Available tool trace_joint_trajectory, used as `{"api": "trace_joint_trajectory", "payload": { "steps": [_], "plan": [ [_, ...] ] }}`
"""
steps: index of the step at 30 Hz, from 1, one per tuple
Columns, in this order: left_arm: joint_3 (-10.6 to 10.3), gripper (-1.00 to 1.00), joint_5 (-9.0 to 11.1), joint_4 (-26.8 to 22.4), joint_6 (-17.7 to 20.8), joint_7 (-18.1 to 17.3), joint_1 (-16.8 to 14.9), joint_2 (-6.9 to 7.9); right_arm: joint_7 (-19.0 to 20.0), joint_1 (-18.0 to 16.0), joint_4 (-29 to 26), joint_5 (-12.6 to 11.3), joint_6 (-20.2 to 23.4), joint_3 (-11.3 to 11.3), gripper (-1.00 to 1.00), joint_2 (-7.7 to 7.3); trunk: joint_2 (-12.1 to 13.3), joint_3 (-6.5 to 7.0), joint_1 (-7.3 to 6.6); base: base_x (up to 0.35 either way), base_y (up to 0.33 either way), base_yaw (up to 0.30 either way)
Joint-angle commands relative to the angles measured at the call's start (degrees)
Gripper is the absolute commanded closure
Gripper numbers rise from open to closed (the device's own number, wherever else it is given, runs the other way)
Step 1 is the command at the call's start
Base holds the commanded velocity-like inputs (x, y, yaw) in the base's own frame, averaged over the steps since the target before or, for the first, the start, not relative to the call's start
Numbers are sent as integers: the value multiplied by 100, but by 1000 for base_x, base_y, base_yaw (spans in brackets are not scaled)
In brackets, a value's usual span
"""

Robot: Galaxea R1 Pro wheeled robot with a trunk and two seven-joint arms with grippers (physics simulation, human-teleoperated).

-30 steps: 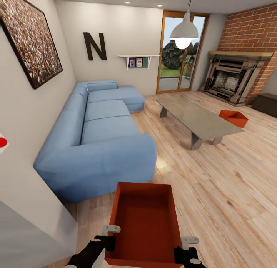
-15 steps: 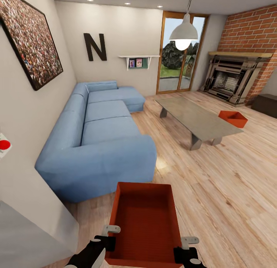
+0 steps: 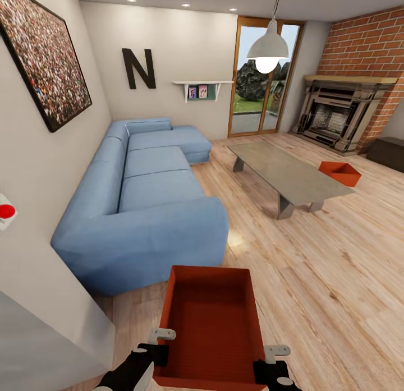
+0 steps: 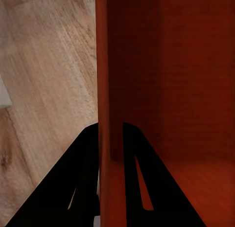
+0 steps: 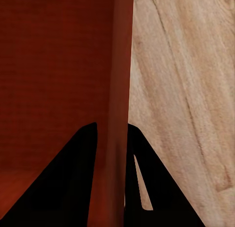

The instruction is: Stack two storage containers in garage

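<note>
Nothing has moved: each hand (image 3: 161, 346) (image 3: 270, 357) still pinches the near container (image 3: 210, 323).

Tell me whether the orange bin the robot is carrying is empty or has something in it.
Empty: the head view shows the held container's bare red bottom, nothing inside.

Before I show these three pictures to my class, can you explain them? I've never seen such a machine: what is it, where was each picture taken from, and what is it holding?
This is a simulated two-armed robot on wheels. The wide picture comes from its head camera, looking down over a living room. The left gripper and right gripper each pinch a side wall of an orange-red storage container. The two close pictures come from cameras on its wrists: dark fingers straddle the thin container wall. A second container sits on the wood floor beyond the grey low table, across from a blue sofa.
</note>
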Motion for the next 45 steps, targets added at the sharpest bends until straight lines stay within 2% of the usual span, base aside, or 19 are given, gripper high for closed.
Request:
{"api": "trace_joint_trajectory", "payload": {
  "steps": [1, 27, 45],
  "plan": [
    [3, 100, -71, 3, 42, 53, 3, 0, -32, -9, -1, 14, -42, -75, 100, -2, -5, -6, 1, 0, 0, 0],
    [3, 100, -71, 3, 42, 53, 3, 0, -40, -9, -1, 14, -36, -75, 100, -2, -5, 0, 1, 0, 0, 0],
    [3, 100, -71, 3, 42, 53, 4, 0, -52, -9, -1, 19, -32, -75, 100, 7, -5, 141, 1, 0, 0, 0]
  ]
}}
